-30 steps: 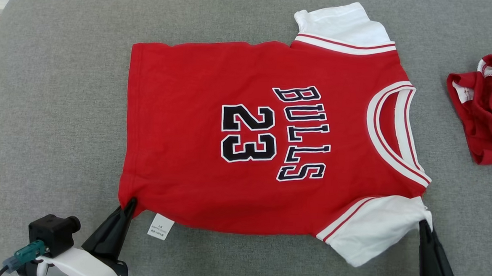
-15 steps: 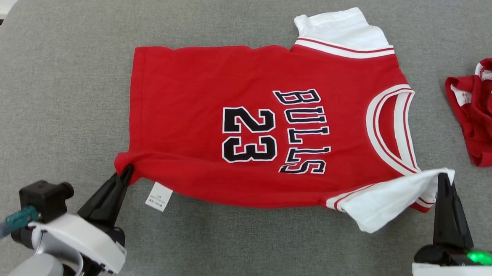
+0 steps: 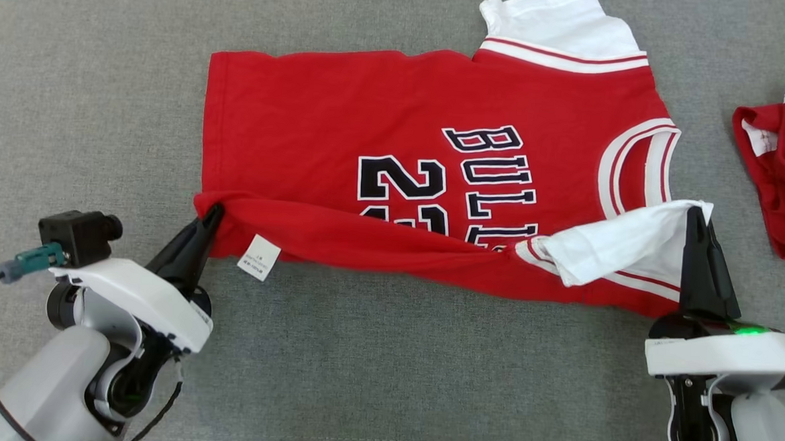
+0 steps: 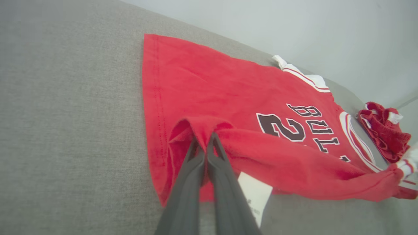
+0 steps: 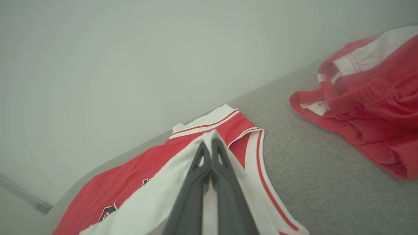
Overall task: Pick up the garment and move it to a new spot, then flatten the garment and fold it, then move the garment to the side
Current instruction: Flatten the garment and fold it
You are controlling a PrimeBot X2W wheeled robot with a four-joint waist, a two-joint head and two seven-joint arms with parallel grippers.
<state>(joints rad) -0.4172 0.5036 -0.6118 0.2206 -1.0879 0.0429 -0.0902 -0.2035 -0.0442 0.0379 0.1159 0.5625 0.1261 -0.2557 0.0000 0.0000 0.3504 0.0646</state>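
The left gripper point(image 3: 215, 210) is pinched tight on the red hem corner point(image 3: 206, 204) of the jersey point(image 3: 344, 110), and the right gripper point(image 3: 692, 213) is clamped the same way on the near white sleeve point(image 3: 626, 249). A second ago both pinches sat lower, at the jersey's 6 o'clock edge. Since then both have lifted that edge and carried it toward 12 o'clock. The near side now lies rolled over the body, hiding the lower half of the number point(image 3: 401, 180) and the last letters of the team name, with the care label point(image 3: 258, 257) dangling under the fold. The jersey lies spread across the middle of the grey cushion point(image 3: 384, 381), its far edge flat. A crumpled red garment point(image 3: 784, 180) sits well apart at 3 o'clock. I judge the lengthwise fold to be under way and not yet laid down.
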